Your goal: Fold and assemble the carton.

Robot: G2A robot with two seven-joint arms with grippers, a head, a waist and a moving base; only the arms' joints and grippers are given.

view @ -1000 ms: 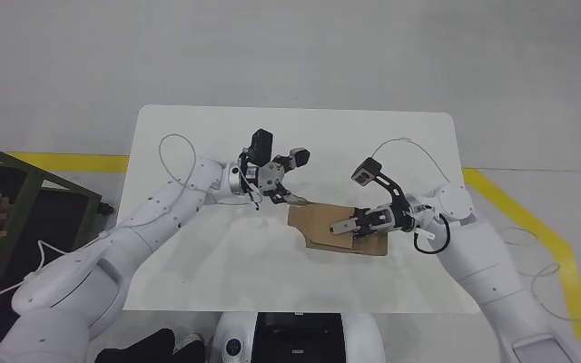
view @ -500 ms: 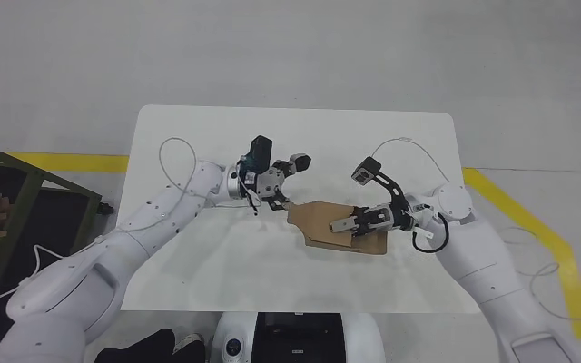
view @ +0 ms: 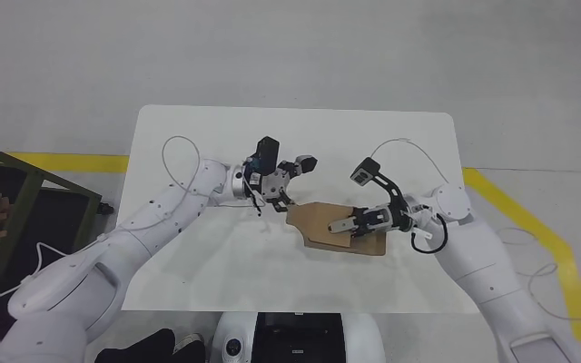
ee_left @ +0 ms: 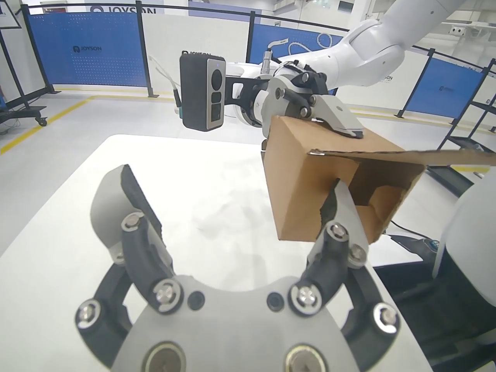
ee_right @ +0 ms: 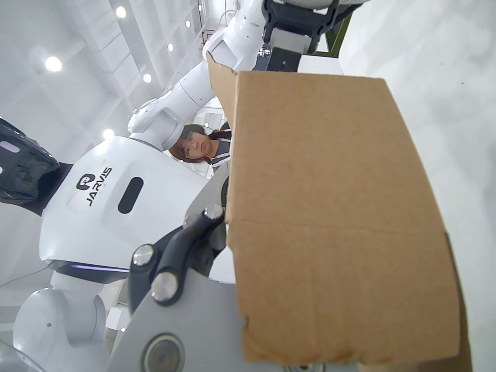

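Grey hall floor (view: pixel 290 54), marked by yellow tape (view: pixel 82 162) at 9 and 3 o'clock of the work surface, is seen around a white table (view: pixel 182 136). From above, the carton (view: pixel 313 218) is found toward 4 o'clock of the table's middle, well back from the front edge. It is held there by the right gripper (view: pixel 348 224), which is set at the carton's 3 o'clock side and clamped on a brown wall. One finger is pressed flat on the upper panel, while the other is hidden behind the board. The left gripper (view: pixel 295 183) is placed at 10 o'clock of the carton, its jaws spread wide and nothing gripped. In the left wrist view one of its fingertips (ee_left: pixel 345 210) is seen touching the edge of the carton's open end, the other being well apart from the board. As to progress, the flat blank is judged to be raised into a rectangular sleeve already: the side walls are stood square and the hollow inside can be looked into. What is left is judged to be the closing work. The long top flap (ee_left: pixel 445 156) is stretched out level and unfolded, the smaller inner flaps are only partly turned in, and none is tucked. Whether the far end is closed cannot be told. Roughly the first half is taken as done, and the flap folding at the open end is not yet begun.
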